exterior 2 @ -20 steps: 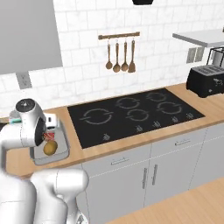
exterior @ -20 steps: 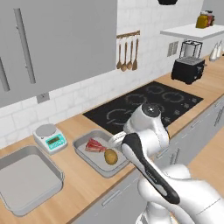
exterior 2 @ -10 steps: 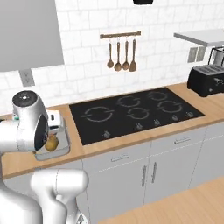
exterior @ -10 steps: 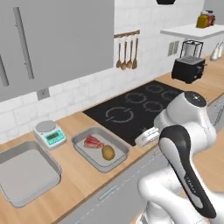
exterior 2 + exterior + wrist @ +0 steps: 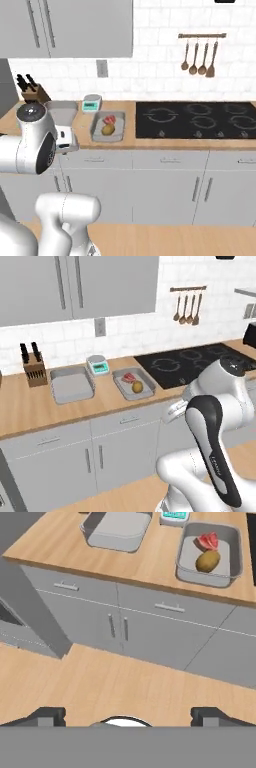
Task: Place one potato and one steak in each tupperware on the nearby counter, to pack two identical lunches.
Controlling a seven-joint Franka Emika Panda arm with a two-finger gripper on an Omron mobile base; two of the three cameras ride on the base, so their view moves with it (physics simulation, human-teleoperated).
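Two grey tupperware trays sit on the wooden counter point(image 5: 30, 406): the left tupperware point(image 5: 71, 384) holds nothing, while the right tupperware point(image 5: 133, 384), at its 3 o'clock, carries one steak point(image 5: 129, 377) and one potato point(image 5: 137, 387). In the left base view the potato lies touching the steak at about its 5 o'clock, both near the middle of the tray. Left of the trays stands one knife block point(image 5: 34, 369) with dark handles, and one white-and-teal kitchen scale point(image 5: 97, 364) sits by the wall between the two trays. Right of the filled tray lies one black stovetop point(image 5: 192, 363), and above it four wooden utensils point(image 5: 187, 306) hang from a wall rail. Grey cabinet fronts point(image 5: 80, 453) run beneath the counter, grey upper cabinets point(image 5: 75, 283) hang above, the wall is white tile, and the floor point(image 5: 115, 687) is light wood. In the hand view the gripper point(image 5: 127, 716) is released, its fingertips point(image 5: 46, 715) wide apart at 6 o'clock over the floor, grasping nothing, well apart from the trays.
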